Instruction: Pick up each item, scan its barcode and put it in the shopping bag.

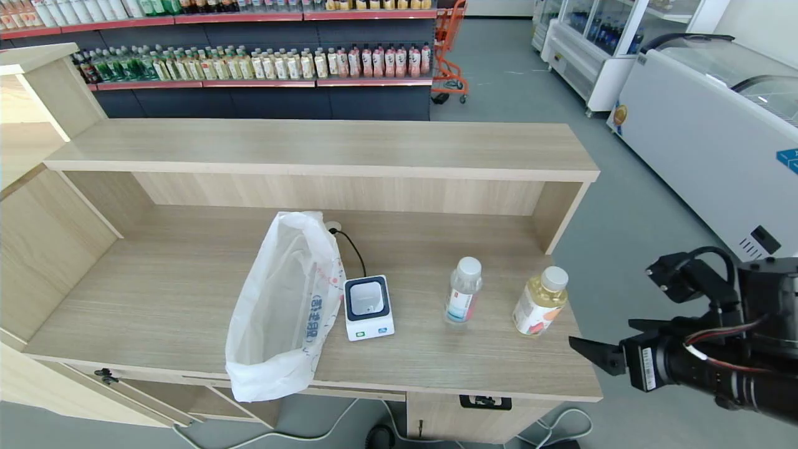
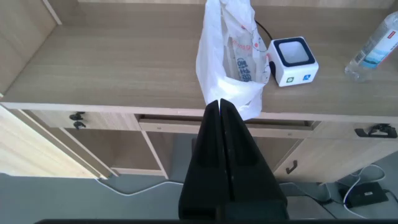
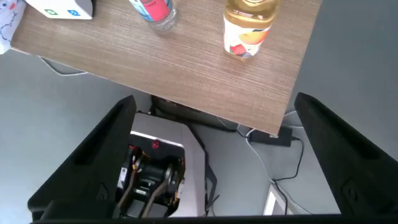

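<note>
A white shopping bag [image 1: 283,305] lies open on the wooden counter [image 1: 156,280], mouth facing the front edge. Beside it sits a small white barcode scanner [image 1: 369,307]. Further right stand a clear water bottle [image 1: 464,291] and a yellow juice bottle [image 1: 540,301], both upright. My right gripper [image 1: 600,332] hangs open off the counter's right front corner, close to the juice bottle [image 3: 249,28], holding nothing; its fingers [image 3: 99,155] are spread wide. My left gripper [image 2: 220,102] is shut and empty, raised higher than the counter's front edge in front of the bag [image 2: 233,59].
A raised wooden ledge [image 1: 324,149] walls the back of the counter, with side panels at both ends. The scanner's black cable [image 1: 352,246] runs to the back. Chest freezers [image 1: 704,137] stand on the right, drink shelves [image 1: 262,62] behind.
</note>
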`<state>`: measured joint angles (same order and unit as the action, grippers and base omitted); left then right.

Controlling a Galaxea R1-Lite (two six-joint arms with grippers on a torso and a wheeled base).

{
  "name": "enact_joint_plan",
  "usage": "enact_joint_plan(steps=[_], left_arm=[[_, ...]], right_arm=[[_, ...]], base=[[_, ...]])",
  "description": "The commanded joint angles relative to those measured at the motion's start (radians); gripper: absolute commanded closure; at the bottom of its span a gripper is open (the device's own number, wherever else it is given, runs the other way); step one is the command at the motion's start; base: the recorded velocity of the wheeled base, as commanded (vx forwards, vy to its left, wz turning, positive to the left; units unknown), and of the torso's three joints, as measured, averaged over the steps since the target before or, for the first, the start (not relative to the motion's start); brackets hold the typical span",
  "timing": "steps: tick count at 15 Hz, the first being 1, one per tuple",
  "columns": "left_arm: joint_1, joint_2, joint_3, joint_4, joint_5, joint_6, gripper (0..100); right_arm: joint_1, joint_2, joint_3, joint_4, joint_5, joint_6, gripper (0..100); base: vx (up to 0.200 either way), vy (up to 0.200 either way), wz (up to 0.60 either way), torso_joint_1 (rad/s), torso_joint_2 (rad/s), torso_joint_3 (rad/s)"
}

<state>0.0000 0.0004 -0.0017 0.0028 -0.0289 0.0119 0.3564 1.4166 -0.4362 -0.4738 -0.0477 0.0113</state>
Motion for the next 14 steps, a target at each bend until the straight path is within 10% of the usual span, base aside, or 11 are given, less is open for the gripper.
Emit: enact_joint_plan(steps=[1, 9, 14], left_arm=[[0.0, 0.0, 0.0, 0.0, 0.0, 0.0, 100], [0.0, 0.0, 0.0, 0.0, 0.0, 0.0, 100], [0.0, 0.0, 0.0, 0.0, 0.0, 0.0, 100]], right_arm=[[0.134, 0.266, -0.021, -0.183, -0.078, 0.085, 0], [0.207, 0.637, -0.082, -0.664, -0.17, 0.038, 0], [0.204, 0.754, -0.188, -0.741, -0.201, -0.019, 0]], base=[[0.0, 0.0, 0.0, 0.0, 0.0, 0.0], [0.0, 0.0, 0.0, 0.0, 0.0, 0.0], [0.0, 0.0, 0.0, 0.0, 0.0, 0.0]])
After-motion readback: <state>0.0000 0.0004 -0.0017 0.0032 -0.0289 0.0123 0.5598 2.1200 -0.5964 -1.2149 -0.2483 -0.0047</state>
